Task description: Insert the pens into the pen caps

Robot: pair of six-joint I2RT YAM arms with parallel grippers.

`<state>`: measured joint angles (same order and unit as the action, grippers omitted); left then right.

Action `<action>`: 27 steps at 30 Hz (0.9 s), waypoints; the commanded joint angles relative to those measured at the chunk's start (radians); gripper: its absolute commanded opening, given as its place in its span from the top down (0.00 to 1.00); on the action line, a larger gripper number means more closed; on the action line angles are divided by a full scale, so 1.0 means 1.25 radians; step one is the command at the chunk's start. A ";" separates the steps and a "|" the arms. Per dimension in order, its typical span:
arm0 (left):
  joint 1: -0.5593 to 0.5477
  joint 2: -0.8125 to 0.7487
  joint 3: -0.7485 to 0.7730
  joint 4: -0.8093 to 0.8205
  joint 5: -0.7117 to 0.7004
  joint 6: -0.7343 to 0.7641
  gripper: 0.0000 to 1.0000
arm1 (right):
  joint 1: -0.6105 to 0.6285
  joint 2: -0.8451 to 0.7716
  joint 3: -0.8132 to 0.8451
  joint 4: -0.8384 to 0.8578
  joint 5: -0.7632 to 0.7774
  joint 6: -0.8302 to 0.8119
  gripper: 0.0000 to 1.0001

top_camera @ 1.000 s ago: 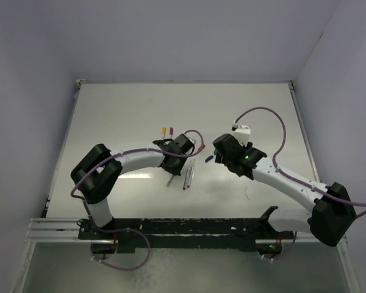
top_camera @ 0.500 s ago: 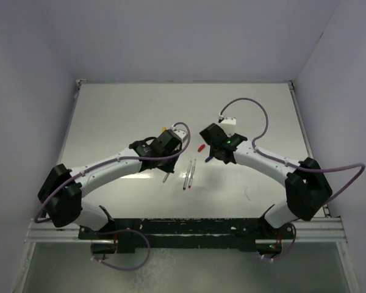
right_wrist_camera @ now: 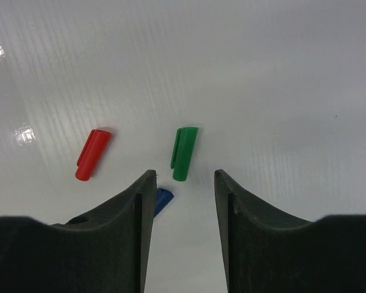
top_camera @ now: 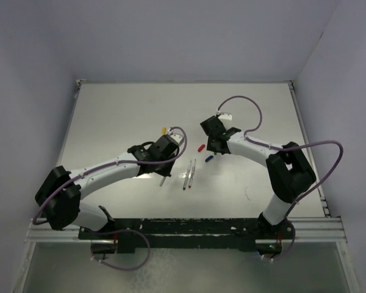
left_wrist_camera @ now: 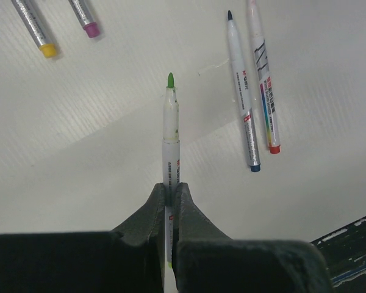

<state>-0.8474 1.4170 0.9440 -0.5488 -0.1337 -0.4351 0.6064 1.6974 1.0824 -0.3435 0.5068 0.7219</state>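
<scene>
The left tool (left_wrist_camera: 171, 188) clenches the green-tipped pen (left_wrist_camera: 170, 122) at centre frame; the right tool (right_wrist_camera: 183, 178), jaws apart and empty, hovers just short of the green cap (right_wrist_camera: 184, 152) on the tabletop (right_wrist_camera: 280, 73). A clean pick likely needs the jaws centred across the cap's sides.

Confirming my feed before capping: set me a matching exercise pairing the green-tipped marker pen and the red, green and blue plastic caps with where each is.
Things:
1. green-tipped grey-white marker pen
2. green bullet-shaped plastic cap
3. blue plastic cap
4. red plastic cap

Places:
A. partly hidden behind a finger of the right hand
B. clamped in the shut left hand
C. lying free, left of the green one in the right wrist view
D. just ahead of the open right hand's gap

Pairs: 1-B, 2-D, 3-A, 4-C.
</scene>
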 commanded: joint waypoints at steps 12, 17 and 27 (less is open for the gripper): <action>-0.001 -0.021 -0.013 0.038 -0.021 -0.018 1.00 | -0.037 0.095 0.070 0.055 -0.054 -0.013 0.53; 0.000 -0.022 -0.014 0.039 -0.020 -0.018 1.00 | -0.040 0.109 0.069 0.052 -0.061 -0.001 0.61; -0.001 -0.022 -0.014 0.046 -0.016 -0.019 1.00 | -0.040 0.122 0.042 0.052 -0.079 0.023 0.72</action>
<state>-0.8474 1.4170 0.9337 -0.5316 -0.1444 -0.4381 0.5613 1.8462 1.1355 -0.2779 0.4232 0.7246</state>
